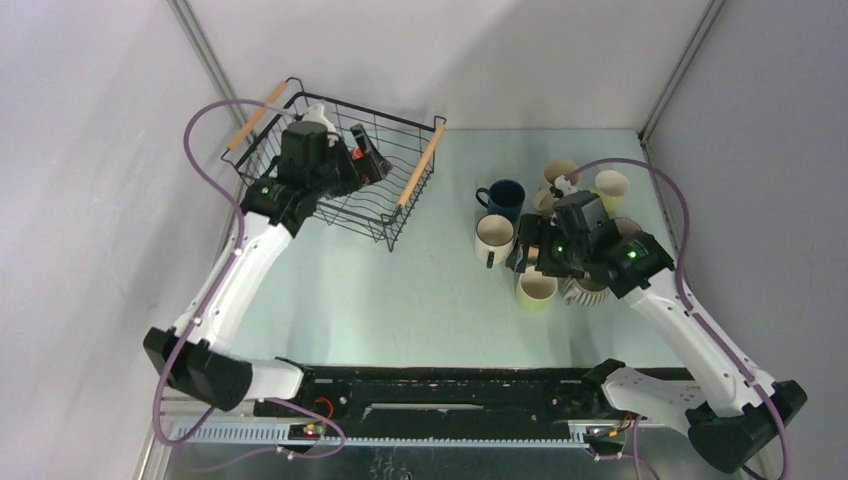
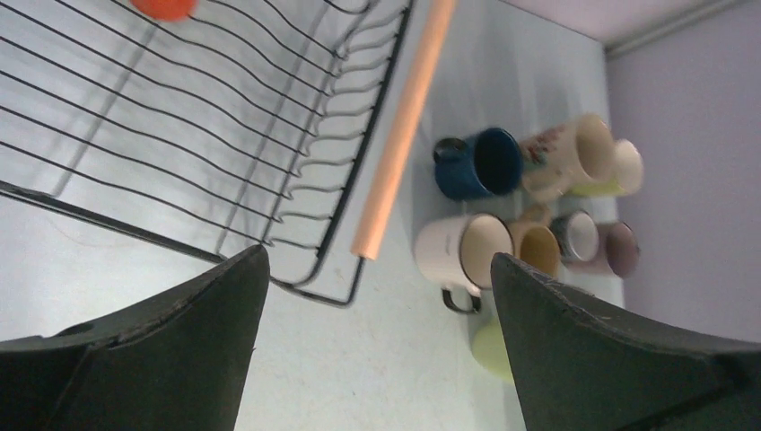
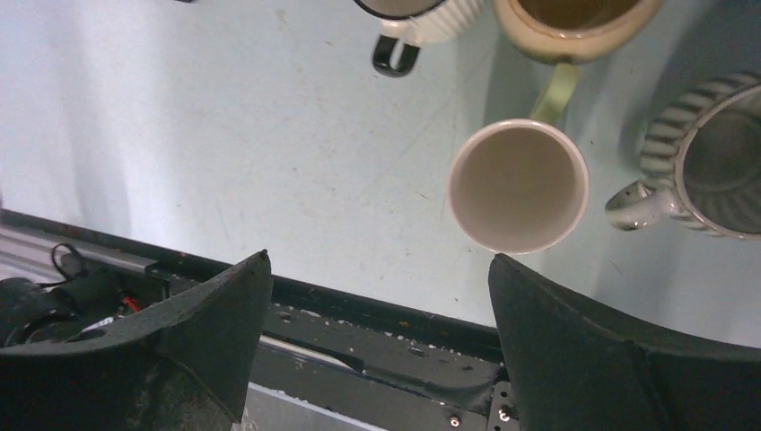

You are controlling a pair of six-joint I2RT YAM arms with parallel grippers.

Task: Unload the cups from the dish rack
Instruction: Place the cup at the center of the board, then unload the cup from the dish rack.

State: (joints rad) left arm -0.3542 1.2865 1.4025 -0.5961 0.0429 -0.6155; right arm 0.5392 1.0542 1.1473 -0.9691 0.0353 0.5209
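The black wire dish rack (image 1: 405, 130) with wooden handles stands at the back left. My left gripper (image 1: 368, 158) hangs over it, open and empty. In the left wrist view (image 2: 379, 260) the rack's wires (image 2: 179, 135) and one handle (image 2: 404, 126) show, with an orange cup (image 2: 163, 7) at the rack's far end. Several cups stand on the table at the right: navy (image 1: 503, 197), white with a dark rim (image 1: 493, 238), pale green (image 1: 536, 289), ribbed (image 1: 585, 291), cream (image 1: 610, 185). My right gripper (image 1: 522, 255) hovers over them, open and empty (image 3: 381, 259), with a pale green cup (image 3: 518, 186) just beyond its right fingertip.
The black arm base rail (image 3: 386, 332) runs along the near table edge. Walls close the table at the back and both sides. A white shape (image 1: 315, 115) shows behind the left wrist at the rack; I cannot tell what it is.
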